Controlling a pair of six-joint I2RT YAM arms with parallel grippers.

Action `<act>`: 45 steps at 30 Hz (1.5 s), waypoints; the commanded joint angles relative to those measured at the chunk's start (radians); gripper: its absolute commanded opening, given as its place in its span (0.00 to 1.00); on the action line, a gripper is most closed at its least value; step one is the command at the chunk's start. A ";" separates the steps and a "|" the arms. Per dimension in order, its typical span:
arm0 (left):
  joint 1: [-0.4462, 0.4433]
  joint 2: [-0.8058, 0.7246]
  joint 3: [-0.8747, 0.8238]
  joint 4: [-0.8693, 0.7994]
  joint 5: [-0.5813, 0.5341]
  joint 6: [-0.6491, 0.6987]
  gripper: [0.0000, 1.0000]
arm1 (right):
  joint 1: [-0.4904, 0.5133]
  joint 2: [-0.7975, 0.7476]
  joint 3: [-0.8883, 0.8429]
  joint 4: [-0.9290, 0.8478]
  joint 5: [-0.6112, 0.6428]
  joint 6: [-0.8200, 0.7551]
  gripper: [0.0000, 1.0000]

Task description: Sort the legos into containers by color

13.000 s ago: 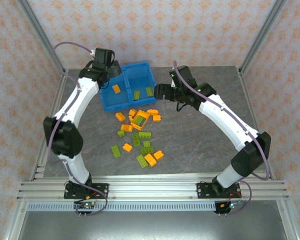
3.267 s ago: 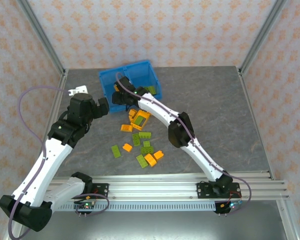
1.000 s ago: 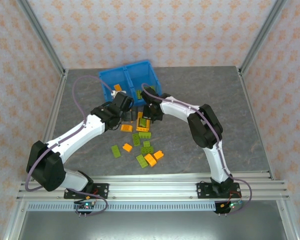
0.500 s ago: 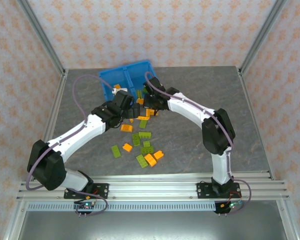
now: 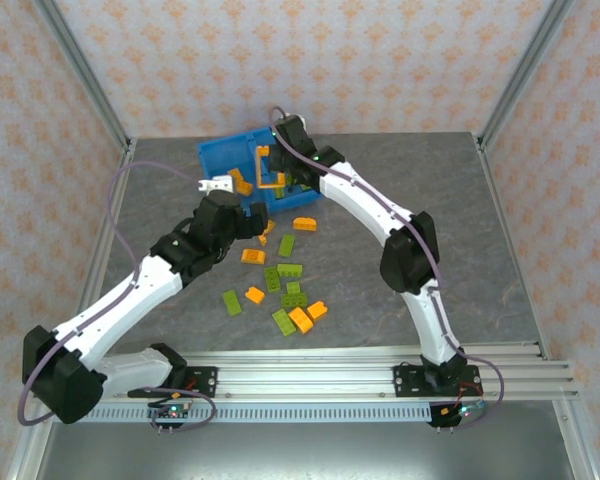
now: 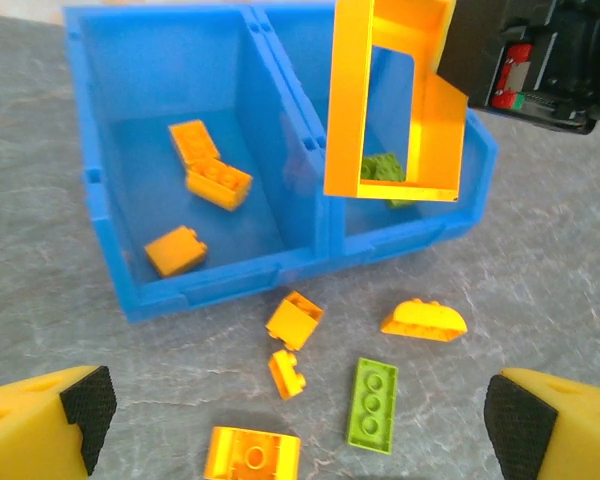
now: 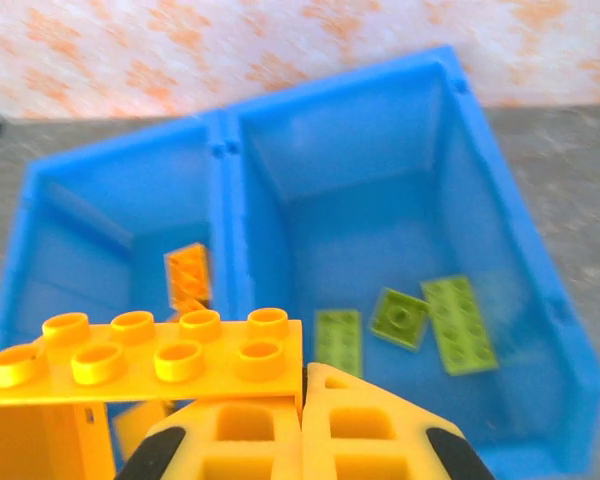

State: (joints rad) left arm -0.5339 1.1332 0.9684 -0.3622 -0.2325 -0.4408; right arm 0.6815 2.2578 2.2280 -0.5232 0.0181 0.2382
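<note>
Sorting station seen from my two wrists and from above. My right gripper (image 7: 302, 405) has its jaws pressed together on the studded top bar of an orange frame piece (image 6: 348, 100), which hangs upright above the blue bin (image 6: 210, 285), close to the middle wall (image 7: 226, 215); I cannot tell which side of that wall it hangs over. The left compartment (image 6: 140, 150) holds three orange bricks (image 6: 218, 183) lying near its middle and front. The right compartment (image 7: 380, 200) holds three green plates (image 7: 458, 322) lying flat on its floor. My left gripper (image 6: 295, 410) hovers high over the table (image 6: 540, 260) just in front of the bin, jaws spread wide and gripping nothing, with one black pad (image 6: 80, 405) at each lower corner of its wrist view. Between those fingers and the bin's front wall lie loose legos: a curved orange brick (image 6: 424, 320), a green three-stud plate (image 6: 374, 404), two small orange pieces (image 6: 294, 320) almost touching each other, and a flat orange brick (image 6: 252, 455) nearest to me. In the top view, a further scatter of mixed orange and green bricks (image 5: 290, 300) lies on the table nearer my bases, apart from the bin.
</note>
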 commanded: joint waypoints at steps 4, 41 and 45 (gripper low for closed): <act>0.006 -0.177 -0.043 -0.092 -0.247 -0.077 0.98 | 0.042 0.156 0.195 -0.007 -0.149 0.034 0.04; 0.017 0.090 0.199 -0.276 0.080 -0.004 0.96 | -0.012 -0.151 0.104 -0.127 -0.114 -0.031 0.48; 0.015 0.239 0.265 -0.263 0.192 -0.007 0.94 | -0.041 -0.404 -0.236 -0.110 -0.067 -0.101 0.57</act>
State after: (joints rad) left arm -0.5228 1.3067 1.2011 -0.5861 -0.1635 -0.4683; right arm 0.6430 1.9553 2.1502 -0.5861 -0.0757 0.2077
